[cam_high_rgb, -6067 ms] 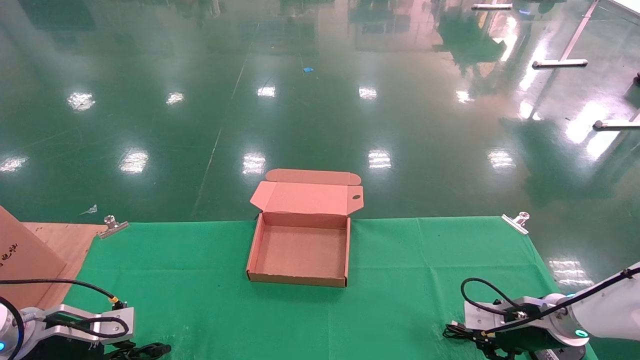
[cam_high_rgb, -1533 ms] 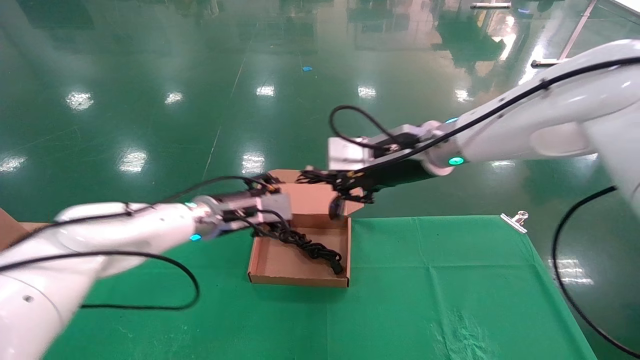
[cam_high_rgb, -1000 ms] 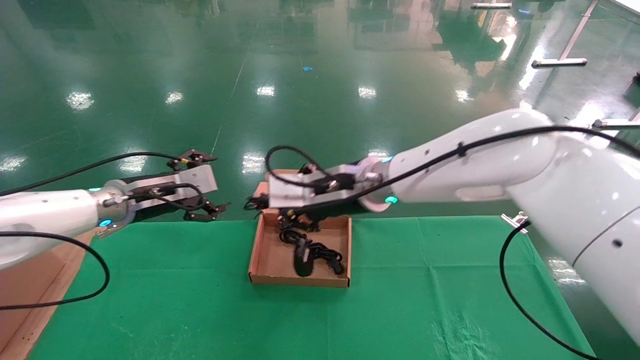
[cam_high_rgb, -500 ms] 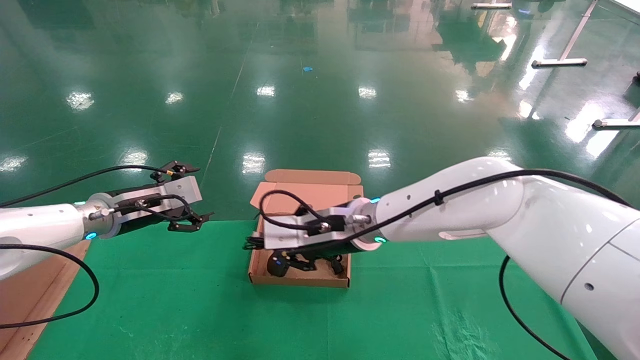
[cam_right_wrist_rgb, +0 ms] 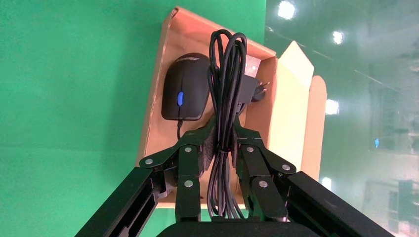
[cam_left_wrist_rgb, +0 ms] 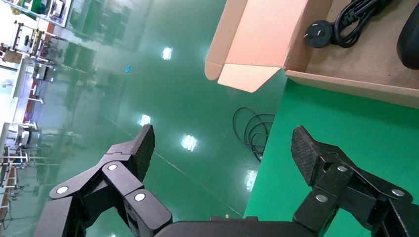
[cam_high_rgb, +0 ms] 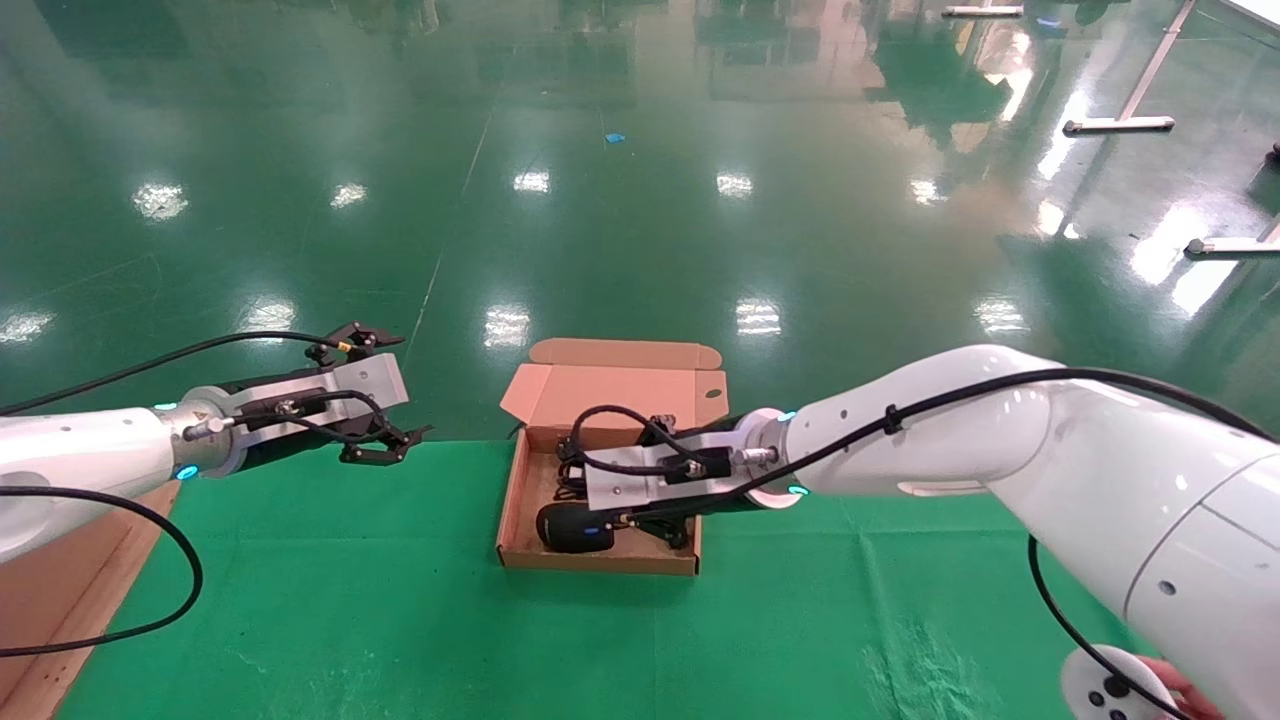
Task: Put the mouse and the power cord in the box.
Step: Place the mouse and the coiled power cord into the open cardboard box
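The right hand hangs over the open box, clamped on a bundled thin cable. Just beyond its fingertips the mouse lies in the box with the cord. The left hand hovers wide open and empty, left of the box.

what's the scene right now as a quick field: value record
box: shallow brown cardboard mailer box, lid open, on the green cloth
mouse: small black oval mouse with a blue spot, lying in the box
mouse cable: thin black bundled cable, gripped over the box
power cord: thick black cord with a round plug, in the box
right gripper: shut on the mouse cable
left gripper: open, holding nothing, off the box's left side
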Available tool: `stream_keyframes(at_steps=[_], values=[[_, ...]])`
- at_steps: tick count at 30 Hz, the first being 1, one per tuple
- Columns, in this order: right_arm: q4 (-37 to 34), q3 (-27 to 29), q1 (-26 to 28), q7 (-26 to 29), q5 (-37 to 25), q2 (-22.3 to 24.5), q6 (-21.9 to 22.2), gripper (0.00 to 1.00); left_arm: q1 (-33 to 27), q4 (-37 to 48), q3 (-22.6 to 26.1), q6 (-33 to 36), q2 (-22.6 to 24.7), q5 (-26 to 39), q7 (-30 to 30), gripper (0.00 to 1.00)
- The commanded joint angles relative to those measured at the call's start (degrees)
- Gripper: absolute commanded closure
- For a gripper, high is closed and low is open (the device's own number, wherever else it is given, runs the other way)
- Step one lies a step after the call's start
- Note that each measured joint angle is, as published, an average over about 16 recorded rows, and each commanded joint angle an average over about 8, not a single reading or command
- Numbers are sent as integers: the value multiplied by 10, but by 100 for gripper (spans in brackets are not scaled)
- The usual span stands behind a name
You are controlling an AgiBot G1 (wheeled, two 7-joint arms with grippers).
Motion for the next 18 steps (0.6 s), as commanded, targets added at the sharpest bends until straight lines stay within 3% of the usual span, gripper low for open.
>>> stream_keyframes(at_steps=[1, 8, 9, 18], values=[[-3, -4, -3, -5, 2, 0, 5, 96, -1, 2, 0, 1, 1, -1, 2, 0], [-13, -7, -11, -1, 17, 0, 13, 9, -1, 6, -1, 2, 1, -2, 5, 0], [-13, -7, -11, -1, 18, 0, 14, 1, -1, 7, -1, 2, 1, -2, 5, 0], [-14, -6, -13, -1, 18, 0, 14, 0, -1, 7, -2, 2, 1, -2, 5, 0]])
